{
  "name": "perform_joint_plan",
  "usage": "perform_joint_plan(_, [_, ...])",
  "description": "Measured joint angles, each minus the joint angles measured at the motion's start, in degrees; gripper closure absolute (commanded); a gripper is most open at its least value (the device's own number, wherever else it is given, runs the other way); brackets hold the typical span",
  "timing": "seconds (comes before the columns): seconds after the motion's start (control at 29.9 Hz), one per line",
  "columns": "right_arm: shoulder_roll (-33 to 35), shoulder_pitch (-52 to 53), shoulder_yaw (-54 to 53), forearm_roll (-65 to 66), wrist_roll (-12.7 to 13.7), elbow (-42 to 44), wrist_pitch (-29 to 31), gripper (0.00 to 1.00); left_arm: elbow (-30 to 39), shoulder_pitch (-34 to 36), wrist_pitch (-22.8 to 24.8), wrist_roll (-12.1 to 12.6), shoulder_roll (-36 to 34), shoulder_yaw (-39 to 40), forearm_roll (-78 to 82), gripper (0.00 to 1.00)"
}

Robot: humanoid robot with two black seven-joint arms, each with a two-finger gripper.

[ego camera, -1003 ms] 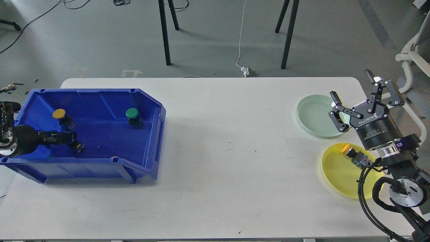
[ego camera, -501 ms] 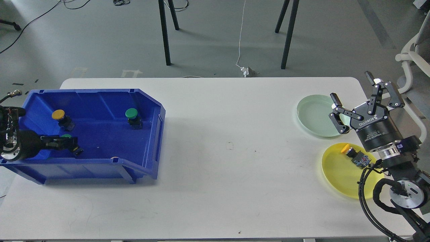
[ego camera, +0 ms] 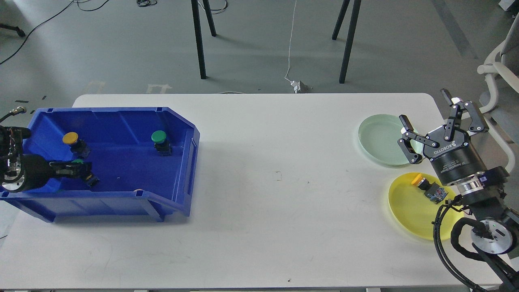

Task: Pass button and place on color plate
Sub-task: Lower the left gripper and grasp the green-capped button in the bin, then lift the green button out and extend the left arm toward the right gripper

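White table (ego camera: 259,194) across the whole view. Blue bin (ego camera: 134,194) on its left end. Right arm in from the lower right, right gripper (ego camera: 440,117) raised above the far right table edge, fingers spread wide apart, nothing between them. Pale green plate (ego camera: 377,140) just left of that gripper, yellow plate (ego camera: 409,207) nearer, at the right edge. Left gripper (ego camera: 81,170) down inside the bin near its front wall, dark and end-on, seemingly closed around a green-capped button (ego camera: 77,162), though hard to say for certain. On the bin floor, a yellow-capped button (ego camera: 72,140) toward the back left and another green button (ego camera: 159,138) toward the back right, well apart. On the yellow plate, an orange-yellow button (ego camera: 425,184) lying tilted at the far rim.
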State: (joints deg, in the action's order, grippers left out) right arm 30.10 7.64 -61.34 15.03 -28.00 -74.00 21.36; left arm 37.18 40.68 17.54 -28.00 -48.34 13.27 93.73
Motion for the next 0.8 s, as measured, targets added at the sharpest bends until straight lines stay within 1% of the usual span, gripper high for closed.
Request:
perform_joint_plan(0.33, [0.02, -0.08, -0.01, 0.0, 0.0, 0.05, -0.01, 0.04, 0.33, 0.69, -0.2, 0.0, 0.0, 0.46, -0.5, 0.79])
perform_joint_plan(0.4, [0.02, -0.08, -0.01, 0.0, 0.0, 0.13, -0.01, 0.04, 0.92, 2.14, 0.26, 0.0, -0.11, 0.59, -0.78, 0.81])
perform_joint_plan(0.5, [-0.03, -0.08, -0.1, 0.0, 0.0, 0.16, -0.01, 0.04, 3.57, 5.17, 1.06, 0.0, -1.4, 0.79, -2.89, 0.81])
perform_joint_plan(0.57, [-0.04, -0.08, -0.29, 0.0, 0.0, 0.16, -0.05, 0.04, 5.7, 7.11, 2.38, 0.0, -3.02, 0.91, -6.15, 0.81])
perform_joint_plan(0.67, [0.1, -0.08, -1.04, 0.0, 0.0, 0.14, -0.09, 0.04, 9.71, 11.02, 5.61, 0.0, -5.62, 1.04, -11.93, 0.81])
perform_joint_plan(0.8, [0.45, -0.08, -1.92, 0.0, 0.0, 0.14, -0.09, 0.04, 13.89, 15.97, 8.8, 0.0, -5.83, 1.12, -20.67, 0.81])
